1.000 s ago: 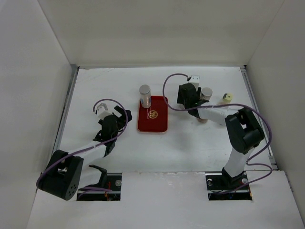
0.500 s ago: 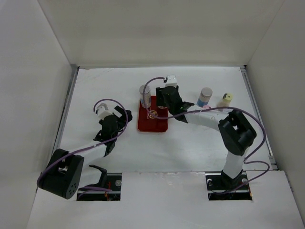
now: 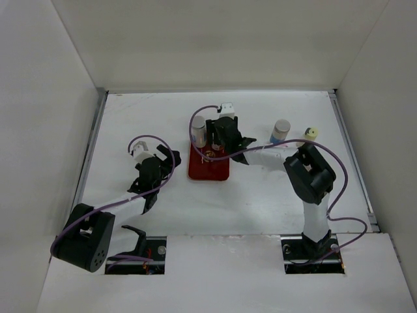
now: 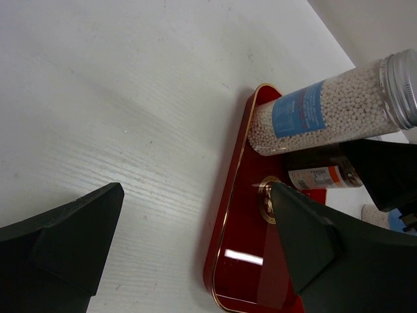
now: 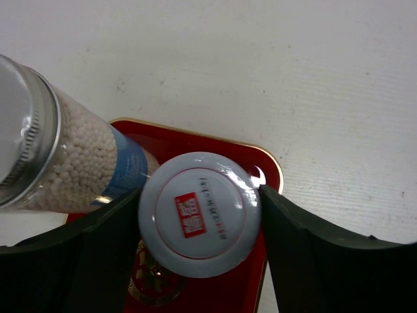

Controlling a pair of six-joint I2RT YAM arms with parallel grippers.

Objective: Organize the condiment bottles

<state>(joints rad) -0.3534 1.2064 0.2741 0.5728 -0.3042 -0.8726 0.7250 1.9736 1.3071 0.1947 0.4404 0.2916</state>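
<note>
My right gripper (image 3: 218, 138) is around the white patterned-lid jar (image 5: 199, 212) and holds it upright over the back of the red tray (image 3: 210, 168). The jar is close beside the silver-lidded clear bottle (image 3: 198, 129), which stands on the tray's back left corner. I cannot tell whether the jar touches the tray. The left wrist view shows the clear bottle (image 4: 326, 107) full of white beads and the jar's dark body (image 4: 319, 177). My left gripper (image 3: 168, 161) is open and empty above the table left of the tray. The pink-lidded jar is out of view.
The grey-lidded blue-label bottle (image 3: 281, 132) and the cream bottle with the yellow cap (image 3: 311, 134) stand on the table at the back right. The front half of the tray (image 4: 241, 254) is bare. White walls enclose the table.
My right gripper has swung left from the back right to the tray, carrying the white-lidded jar up beside the silver-lidded bottle. The left arm has not moved.
</note>
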